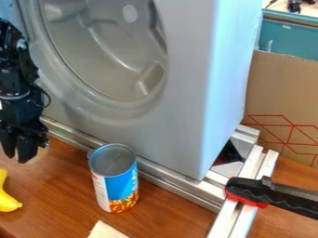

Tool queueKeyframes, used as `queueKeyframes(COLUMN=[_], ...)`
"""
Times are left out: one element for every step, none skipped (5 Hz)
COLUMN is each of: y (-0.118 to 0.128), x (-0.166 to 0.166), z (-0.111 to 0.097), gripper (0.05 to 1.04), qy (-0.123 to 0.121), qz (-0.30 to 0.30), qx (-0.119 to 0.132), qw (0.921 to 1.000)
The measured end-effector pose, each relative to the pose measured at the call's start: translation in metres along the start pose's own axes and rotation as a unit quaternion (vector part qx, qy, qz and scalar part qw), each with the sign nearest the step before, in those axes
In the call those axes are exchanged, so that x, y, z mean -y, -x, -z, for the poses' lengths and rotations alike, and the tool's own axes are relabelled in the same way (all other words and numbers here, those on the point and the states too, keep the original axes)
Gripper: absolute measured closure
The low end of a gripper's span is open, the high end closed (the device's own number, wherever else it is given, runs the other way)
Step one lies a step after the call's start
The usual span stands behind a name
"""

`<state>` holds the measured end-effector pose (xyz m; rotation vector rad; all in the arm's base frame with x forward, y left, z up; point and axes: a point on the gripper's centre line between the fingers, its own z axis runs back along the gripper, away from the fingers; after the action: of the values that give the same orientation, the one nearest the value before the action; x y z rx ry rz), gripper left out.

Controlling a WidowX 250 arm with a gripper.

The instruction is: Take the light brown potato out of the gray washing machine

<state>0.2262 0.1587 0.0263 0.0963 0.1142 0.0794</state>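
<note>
The black gripper (20, 149) hangs at the left edge, in front of the grey machine's lower rail and low over the wooden table. Below and left of it, a yellow banana-like object (7, 199) lies partly cut off by the view's edge. To the gripper's right an upright can (115, 179) with a blue and white label stands on the table, apart from it. The wooden table shows just behind the gripper's lower end. A pale flat piece (105, 230) lies at the bottom edge, below the can.
A grey washing-machine-like body (186, 93) with a round recess stands behind the can on metal rails (174, 183). At the right, a black and red clamp (248, 191) grips a rail. Behind it are a cardboard box (282, 93) and a teal surface (288, 39).
</note>
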Motion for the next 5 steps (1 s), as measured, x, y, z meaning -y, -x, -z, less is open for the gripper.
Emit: queueKeyframes(y=[-0.011,-0.023,-0.026,-0.021,-0.005], x=[0.0,-0.006,-0.009,-0.006,-0.001], z=[0.029,0.037,0.045,0.045,0.024], gripper=[0.692,0.692,0.692,0.653,0.345], qy=[0.033,0.034,0.025,0.034,0.028], qz=[0.003,-0.026,-0.047,-0.058,-0.105], qx=[-0.026,-0.03,-0.049,-0.063,-0.054], qw=[0.9991,0.9987,0.9973,0.9958,0.9927])
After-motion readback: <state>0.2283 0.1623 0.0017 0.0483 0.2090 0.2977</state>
